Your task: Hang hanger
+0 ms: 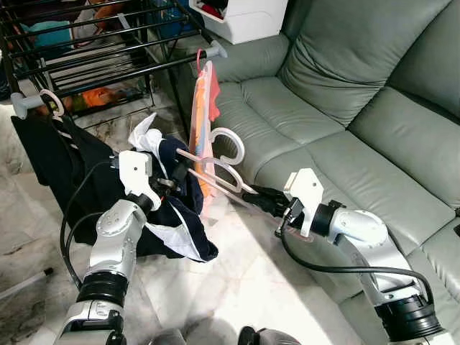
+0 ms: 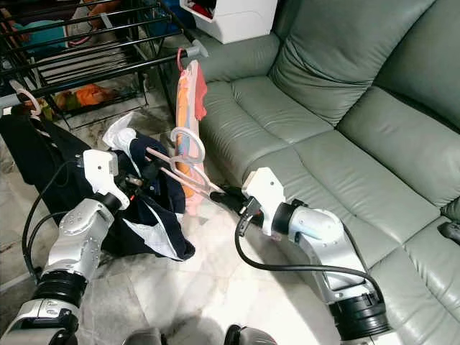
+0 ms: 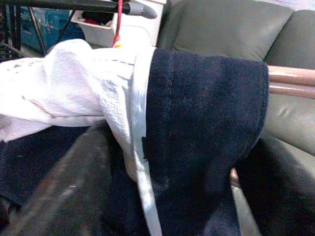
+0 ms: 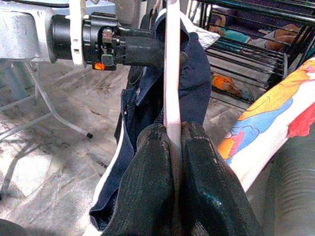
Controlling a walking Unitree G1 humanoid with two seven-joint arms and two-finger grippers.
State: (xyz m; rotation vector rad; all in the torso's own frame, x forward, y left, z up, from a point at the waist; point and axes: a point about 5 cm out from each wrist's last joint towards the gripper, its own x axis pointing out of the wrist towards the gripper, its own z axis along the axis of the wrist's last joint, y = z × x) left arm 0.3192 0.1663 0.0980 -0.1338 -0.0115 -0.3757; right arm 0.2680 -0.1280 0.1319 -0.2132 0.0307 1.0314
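A pale pink hanger [image 1: 215, 169] is held up between the two arms, in front of the grey-green sofa [image 1: 345, 108] and below the drying rack [image 1: 108, 57]. The right gripper [image 1: 260, 200] is clenched on one end of the hanger's bar, the pink bar seen pinched between its two black fingers [image 4: 206, 187] in the right wrist view. The left gripper [image 1: 175, 175] is buried at the other end in a navy and white garment [image 1: 176, 215] draped over the hanger; whether its fingers are closed cannot be told. The hanger's white hook [image 1: 228, 141] is seen well below the rack's rail [image 1: 136, 72], just beside an orange and pink garment [image 1: 203, 108] hung from that rail. A black garment [image 1: 50, 158] is hung at the rack's left end
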